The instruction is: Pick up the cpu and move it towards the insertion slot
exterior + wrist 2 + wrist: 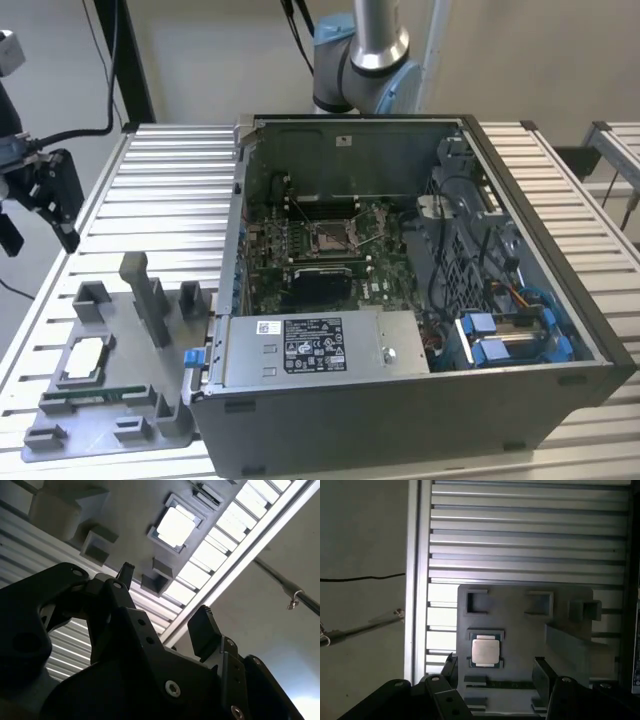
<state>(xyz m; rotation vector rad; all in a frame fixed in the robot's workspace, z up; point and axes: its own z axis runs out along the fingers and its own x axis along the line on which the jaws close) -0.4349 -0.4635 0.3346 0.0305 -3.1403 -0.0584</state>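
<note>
While my black pincer (495, 672) gapes wide and empty, I log the flat silvery square cpu (486, 650): well ahead, centred on its gap.

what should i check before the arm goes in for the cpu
1. Gripper open and empty: ok, fingers apart with nothing between them in both wrist views.
2. Cpu lying flat in its pocket on the grey fixture: ok.
3. Gripper down at the cpu: not ok, it is apart from it and not touching.
4. Computer case open above the insertion slot: ok.
5. Slot's frame lifted and socket free: cannot tell.
</note>
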